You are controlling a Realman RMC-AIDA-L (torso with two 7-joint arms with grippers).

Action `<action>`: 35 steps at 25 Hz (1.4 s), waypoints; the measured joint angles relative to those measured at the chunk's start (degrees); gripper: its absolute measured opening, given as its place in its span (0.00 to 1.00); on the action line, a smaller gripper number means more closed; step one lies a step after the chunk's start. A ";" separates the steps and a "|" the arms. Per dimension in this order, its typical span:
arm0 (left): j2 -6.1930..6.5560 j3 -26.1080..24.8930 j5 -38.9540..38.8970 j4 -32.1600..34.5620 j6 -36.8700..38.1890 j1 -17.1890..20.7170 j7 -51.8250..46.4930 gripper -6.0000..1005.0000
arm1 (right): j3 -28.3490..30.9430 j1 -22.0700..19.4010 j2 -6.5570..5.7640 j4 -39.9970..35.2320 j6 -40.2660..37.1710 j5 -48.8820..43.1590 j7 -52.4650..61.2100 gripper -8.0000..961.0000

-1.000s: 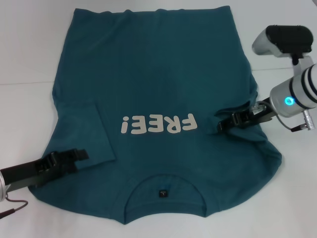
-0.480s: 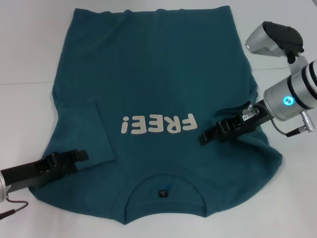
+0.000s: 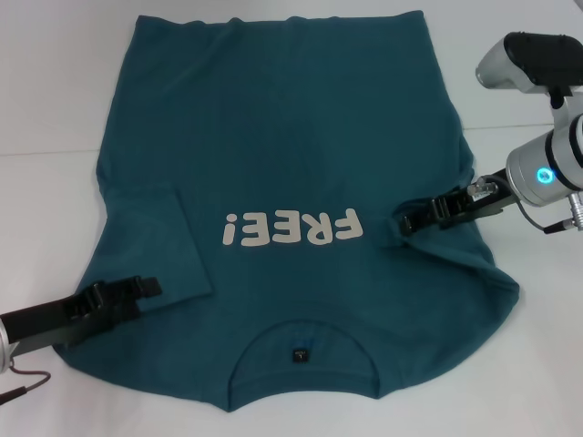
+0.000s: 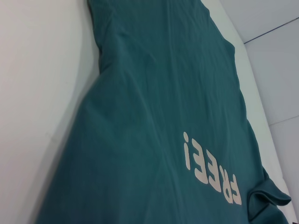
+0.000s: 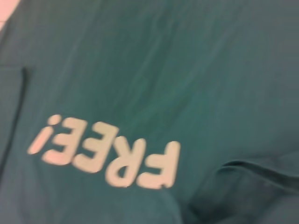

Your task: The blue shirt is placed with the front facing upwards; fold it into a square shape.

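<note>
Across the white table [image 3: 55, 109] the blue shirt [image 3: 291, 137] is lying spread with its front up, the collar [image 3: 305, 350] toward the robot and the hem at the far edge. Its cream "FREE!" lettering [image 3: 291, 228] is reading upside down from the head camera. On the robot's left, the sleeve is lying folded inward over the body of the shirt, and the left gripper [image 3: 146, 287] is resting just on that folded sleeve near its lower edge; whether its fingers are spread or pressed together cannot be told. On the robot's right, the right gripper [image 3: 405, 221] is reaching in just beside the lettering, where the cloth is bunching into a raised fold [image 5: 252, 177]; its fingers appear to be pinching that gathered sleeve fabric. No containers are showing on the table.
</note>
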 joint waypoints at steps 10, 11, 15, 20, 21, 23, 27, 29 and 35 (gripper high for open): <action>0.00 0.00 0.00 0.00 -0.09 -0.03 0.00 0.60 | -0.18 -0.28 1.63 1.56 10.92 -5.08 2.52 0.74; 0.00 0.00 0.00 -0.01 -0.10 0.01 0.00 0.60 | -0.13 -0.16 1.57 2.43 11.97 -5.10 2.54 0.74; 0.07 0.00 0.00 -0.57 -0.34 0.10 0.10 0.60 | -0.18 0.35 1.38 6.35 18.02 -4.99 2.56 0.74; 0.17 0.00 0.00 -0.70 -0.80 0.12 0.16 0.60 | -0.34 1.12 2.54 8.32 27.67 -4.69 2.30 0.74; 0.17 0.00 0.00 -0.71 -0.80 0.12 0.16 0.60 | -0.31 1.34 2.72 8.32 28.88 -4.68 2.34 0.74; 0.17 0.00 0.00 -0.71 -0.81 -0.02 0.17 0.60 | -0.06 1.80 2.92 7.88 30.88 -4.18 2.50 0.74; 0.17 0.00 0.00 -0.71 -0.79 -0.21 0.18 0.60 | 0.16 2.11 2.15 5.77 29.22 -0.21 2.48 0.74; 0.18 0.00 0.00 -0.71 -0.76 -0.22 0.18 0.60 | 0.17 1.76 1.45 4.07 25.04 1.31 2.13 0.74; 0.29 0.00 -0.04 0.12 -0.26 0.19 1.19 0.60 | 0.18 -4.43 1.25 -6.90 12.24 10.65 -2.39 0.74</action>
